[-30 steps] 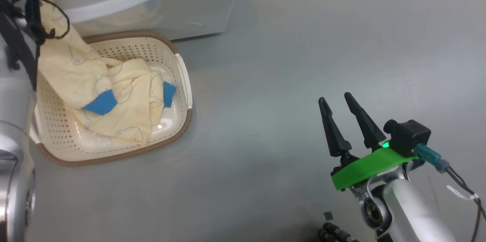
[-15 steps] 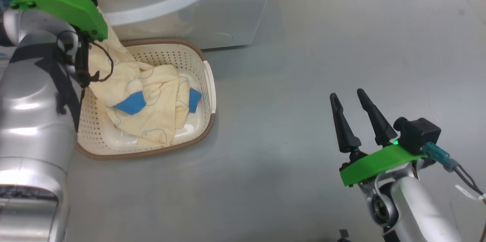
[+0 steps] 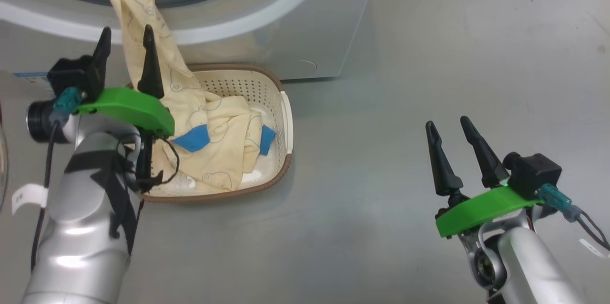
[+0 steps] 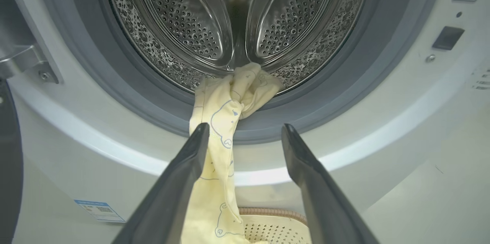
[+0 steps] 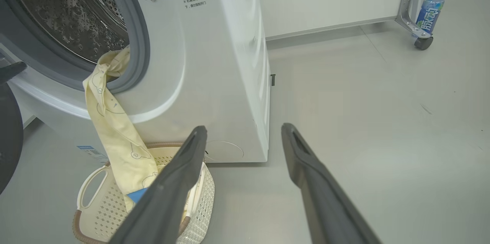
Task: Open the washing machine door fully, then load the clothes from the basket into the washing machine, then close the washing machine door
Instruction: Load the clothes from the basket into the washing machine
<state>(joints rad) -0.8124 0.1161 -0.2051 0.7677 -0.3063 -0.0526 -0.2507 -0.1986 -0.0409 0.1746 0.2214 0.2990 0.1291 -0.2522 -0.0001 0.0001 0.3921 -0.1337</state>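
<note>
The washing machine (image 5: 214, 64) stands with its drum (image 4: 183, 18) uncovered. The washing machine door (image 5: 7, 137) shows as a black edge at the left, swung open. The clothes (image 3: 214, 151), pale yellow with blue patches, lie mostly in the basket (image 3: 286, 118). One twisted end of the clothes (image 4: 233, 91) hangs over the grey seal into the drum's lip. My left gripper (image 3: 126, 30) is open in front of the opening, with the hanging fabric beside one finger (image 4: 180, 175) and not pinched. My right gripper (image 3: 447, 122) is open over bare floor to the right.
The basket sits on the grey floor right against the machine's front. A blue label sticker (image 4: 99, 210) is low on the machine. A plastic bottle (image 5: 430, 7) stands on the floor beside a wheeled metal frame far to the right. The door hinge (image 4: 23, 60) is left of the opening.
The head camera has shifted, bringing the machine's opening into view. My left gripper has drawn back from the drum, open. The fabric stays draped from the drum to the basket. The right arm holds still.
</note>
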